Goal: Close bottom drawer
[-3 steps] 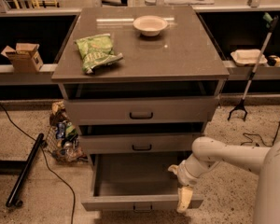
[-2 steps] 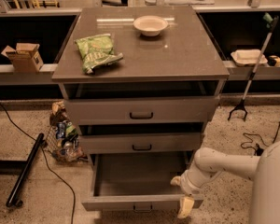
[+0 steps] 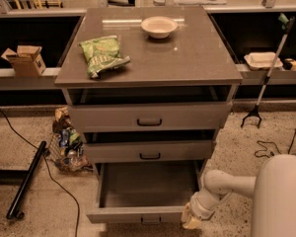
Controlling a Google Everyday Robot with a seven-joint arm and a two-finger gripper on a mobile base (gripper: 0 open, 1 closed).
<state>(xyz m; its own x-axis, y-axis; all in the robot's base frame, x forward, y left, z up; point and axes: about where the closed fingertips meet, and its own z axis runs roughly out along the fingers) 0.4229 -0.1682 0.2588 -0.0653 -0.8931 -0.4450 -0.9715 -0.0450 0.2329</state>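
The bottom drawer (image 3: 143, 214) of the grey cabinet is pulled far out, showing its plain grey interior (image 3: 148, 184) and a small dark handle on its narrow front. My gripper (image 3: 191, 219) is low at the drawer's front right corner, right beside the front panel. The arm reaches in from the lower right. The two taller drawers above, the middle drawer (image 3: 149, 151) and the top drawer (image 3: 149, 117), stick out only slightly.
On the cabinet top (image 3: 197, 58) lie a green chip bag (image 3: 102, 55) and a white bowl (image 3: 159, 26). A basket of trash (image 3: 66, 147) and a black pole (image 3: 27, 179) are on the floor at left. A grabber tool (image 3: 266, 78) leans at right.
My gripper has moved down and outward along the drawer's right side to its front right corner. The drawer stays pulled out.
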